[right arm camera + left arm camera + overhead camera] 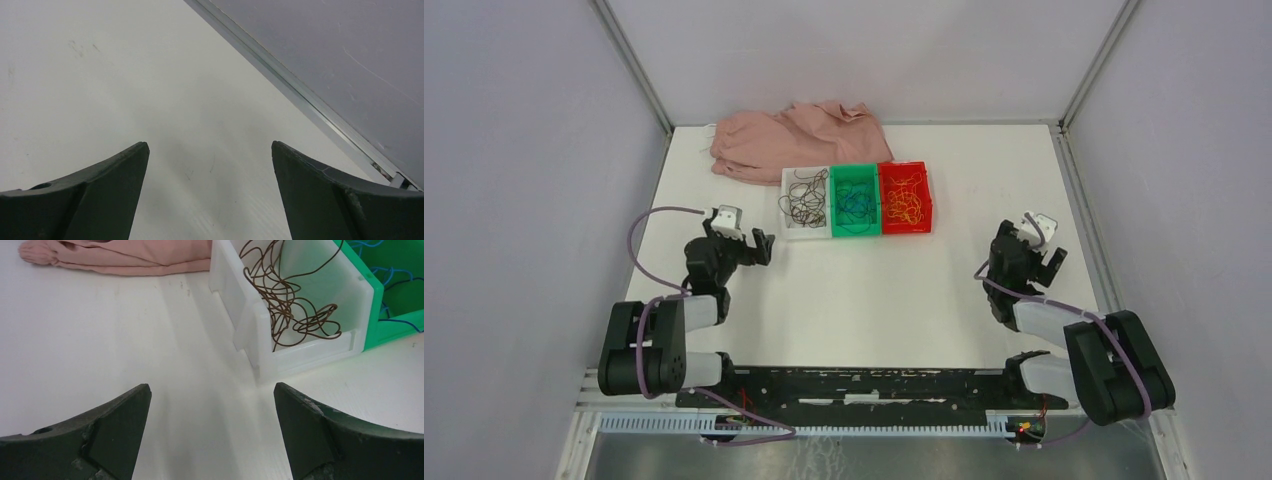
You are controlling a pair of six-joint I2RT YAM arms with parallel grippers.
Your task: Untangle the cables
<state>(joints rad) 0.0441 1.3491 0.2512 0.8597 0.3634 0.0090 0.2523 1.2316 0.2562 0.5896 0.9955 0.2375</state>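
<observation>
White desk (874, 300), walled on three sides by grey panels. Left arm (664, 340) and right arm (1094, 360), both black and grey, are bolted at the near edge and folded low, each reaching toward the far side.

Pink cloth (794, 140): crumpled at the far edge of the desk, left of centre, just behind the bins.

Three open bins stand in a row, touching side by side, near the middle of the far half: white bin (805, 235) on the left, green bin (856, 232) in the centre, red bin (907, 229) on the right.

The cables are sorted by colour, one loose curly bunch per bin: dark brown cables (804, 200) in the white bin, blue cables (856, 203) in the green bin, yellow-orange cables (904, 200) in the red bin.

Left fingers (115, 430): spread wide over bare desk, pointing at the near corner of the white bin, close to it but apart.

Right fingers (115, 190): spread wide over bare desk near the right-hand rail, well apart from the bins.
</observation>
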